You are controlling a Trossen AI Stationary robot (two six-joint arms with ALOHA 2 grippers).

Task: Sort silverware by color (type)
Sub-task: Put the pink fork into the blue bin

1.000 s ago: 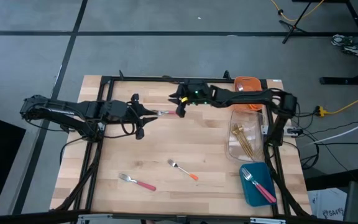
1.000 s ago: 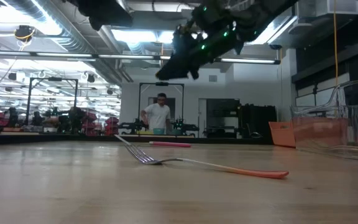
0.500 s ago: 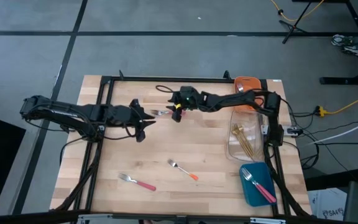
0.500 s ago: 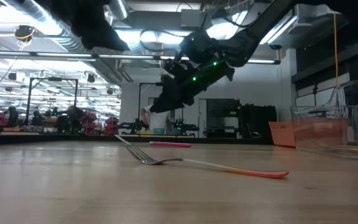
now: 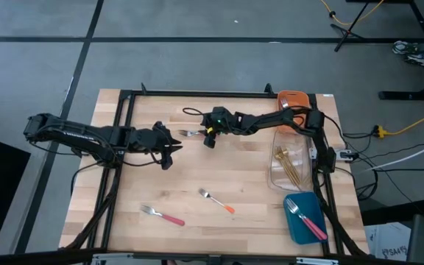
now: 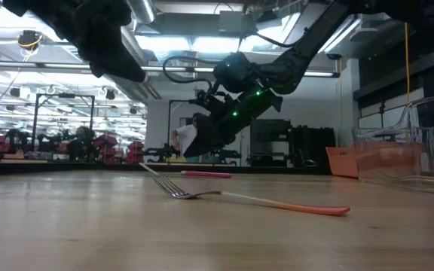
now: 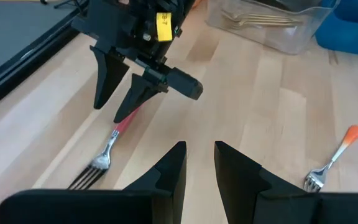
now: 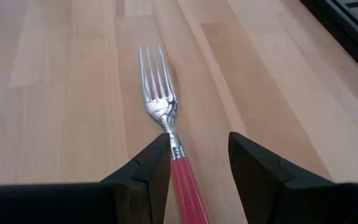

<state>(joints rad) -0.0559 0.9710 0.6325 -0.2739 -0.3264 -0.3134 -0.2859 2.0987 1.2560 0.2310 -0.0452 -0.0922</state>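
The right gripper (image 8: pixel 194 168) hangs low over the far middle of the table, its two fingers spread with a red-handled fork (image 8: pixel 166 124) lying flat on the wood between them. The red handle runs back between the fingertips without touching either, and the silver tines point straight ahead, away from the pincer. In the high view this fork (image 5: pixel 191 133) lies just beyond the right gripper (image 5: pixel 209 137), on the side toward the left arm.

The left gripper (image 5: pixel 169 147) waits just past the fork's tines, facing the right one; its fingers stand a little apart and hold nothing.

Farther from the right pincer, toward the near edge of the table, an orange-handled fork (image 5: pixel 217 201) lies on the bare wood, and beyond it, nearer the front edge, a pink-handled fork (image 5: pixel 163 216).

Back along the right arm stand three bins in a row at the table's right edge. The orange bin (image 5: pixel 293 99) sits at the far corner; what is in it cannot be told. The clear bin (image 5: pixel 278 177) next to it holds several thin gold utensils (image 5: pixel 288 165). The blue bin (image 5: pixel 297 224), nearest the front edge, holds utensils with pink-red handles (image 5: pixel 308 221).
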